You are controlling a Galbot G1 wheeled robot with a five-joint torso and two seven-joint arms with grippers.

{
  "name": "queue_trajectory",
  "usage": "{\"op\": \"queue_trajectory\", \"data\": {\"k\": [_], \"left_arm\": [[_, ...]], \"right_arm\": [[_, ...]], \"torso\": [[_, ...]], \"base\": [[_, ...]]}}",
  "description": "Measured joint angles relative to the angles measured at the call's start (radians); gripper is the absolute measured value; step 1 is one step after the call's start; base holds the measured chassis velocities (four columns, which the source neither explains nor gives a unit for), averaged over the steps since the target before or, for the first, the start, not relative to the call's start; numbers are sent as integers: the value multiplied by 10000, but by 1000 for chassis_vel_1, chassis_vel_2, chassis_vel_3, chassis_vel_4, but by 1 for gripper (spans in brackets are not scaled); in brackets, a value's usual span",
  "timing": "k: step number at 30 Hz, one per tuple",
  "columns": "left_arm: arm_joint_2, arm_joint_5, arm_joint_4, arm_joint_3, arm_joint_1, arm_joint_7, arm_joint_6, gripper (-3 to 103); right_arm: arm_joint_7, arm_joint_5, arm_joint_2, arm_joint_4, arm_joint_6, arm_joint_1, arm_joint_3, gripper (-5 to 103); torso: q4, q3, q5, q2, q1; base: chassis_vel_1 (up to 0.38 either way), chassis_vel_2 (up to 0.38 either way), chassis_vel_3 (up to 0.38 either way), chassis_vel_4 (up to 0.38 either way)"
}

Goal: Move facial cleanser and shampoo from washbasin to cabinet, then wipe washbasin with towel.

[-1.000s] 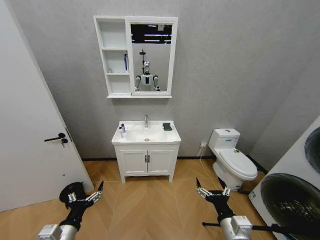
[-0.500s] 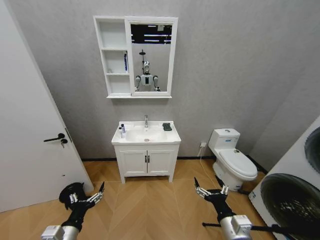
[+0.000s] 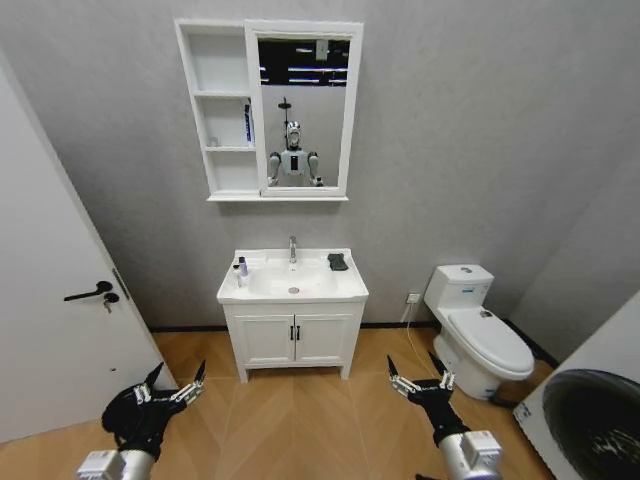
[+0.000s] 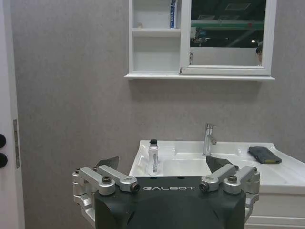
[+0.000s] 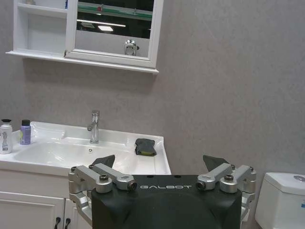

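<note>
**Visitor:** What is in front of you?

**Robot:** One washbasin (image 3: 293, 281) stands against the grey wall, on a low vanity (image 3: 293, 338) with two doors. It has one chrome faucet (image 3: 292, 247) at the back and one drain in the bowl.

**Visitor:** How many things sit on it?

**Robot:** Three that I can count. Two small bottles stand upright, side by side, on the rim at my left: a white bottle (image 5: 5, 136) with a dark cap and a purple bottle (image 5: 25, 132) just beside it. One dark towel (image 3: 337, 262) lies on the rim at my right, near the back corner, well apart from the bottles.

**Visitor:** And the cabinet?

**Robot:** One cabinet (image 3: 269, 110) hangs on the wall above the basin. It has three open niches stacked on its left side and one tall mirror on the right. One blue item (image 3: 248, 123) stands in the middle niche, against the mirror's side.

**Visitor:** Your claws?

**Robot:** I have two, both low over the wooden floor and well short of the vanity. My left claw (image 3: 172, 385) is spread wide and grips nothing. My right claw (image 3: 418, 382) is spread just as wide, also with nothing in it.

**Visitor:** Anything else nearby?

**Robot:** One white toilet (image 3: 478, 330) to my right, and one white door (image 3: 50, 330) to my left.
</note>
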Motion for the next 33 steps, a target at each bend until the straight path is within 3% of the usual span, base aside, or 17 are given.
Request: {"op": "queue_trajectory", "data": {"k": [25,31,33], "left_arm": [[-174,111,-126,45,123,-152,-305,100],[-231,111,-84,91,112,-335,-414,100],[-251,164,-59,125,85,-372,-461,100]], "right_arm": [[-47,-101,83,13,287,-237,-23,100],[-25,-164,100,-35,263,-219,-13,100],[-14,-177,109,-36,260,-276,8,100]], "torso": [[0,0,1,-1,1],[5,3,2,-4,9],[-3,2,1,-3,9]], "base": [[-331,325,341,-329],[-225,226,200,-216],[-143,99,1,-19]]}}
